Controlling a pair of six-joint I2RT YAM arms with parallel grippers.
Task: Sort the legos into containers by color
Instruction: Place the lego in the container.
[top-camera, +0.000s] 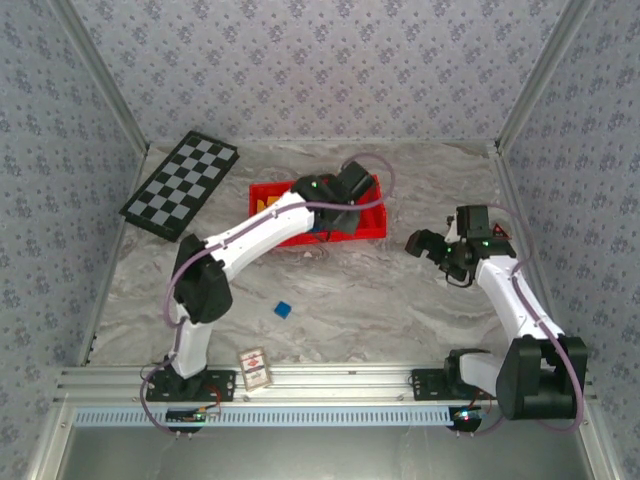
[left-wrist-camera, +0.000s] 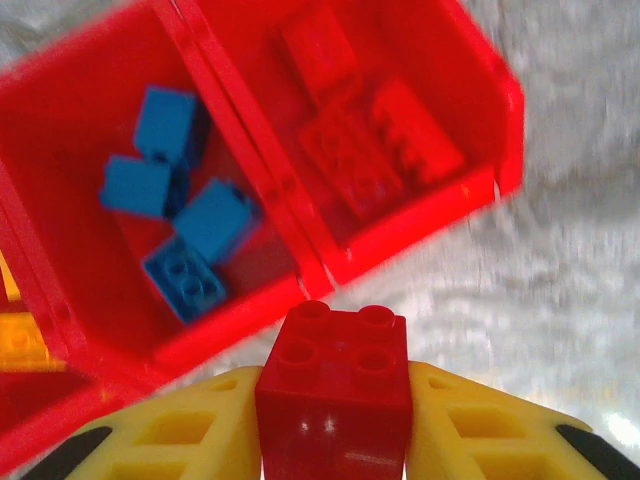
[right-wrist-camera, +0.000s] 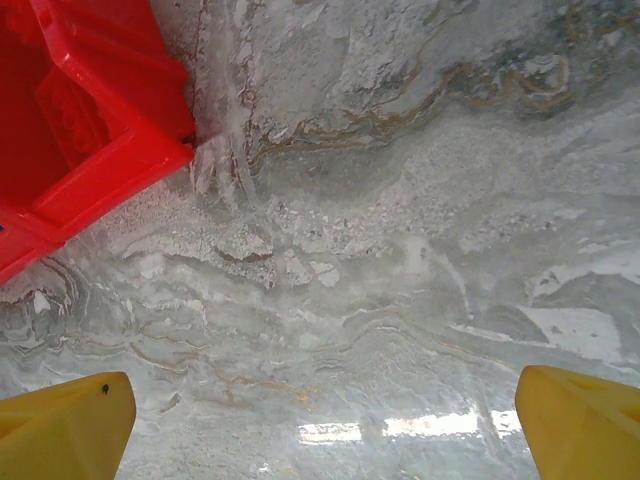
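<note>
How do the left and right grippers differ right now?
The left gripper is shut on a small red plastic brick; the right gripper is open and empty. The left gripper is at the long red plastic tray; the right gripper is over bare marble-patterned table beside the tray's end. Both have yellow fingers.

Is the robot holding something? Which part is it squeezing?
Yes. The left gripper pinches a red lego by its two opposite side walls, leaving the studded top free. The right gripper is open and holds nothing.
</note>
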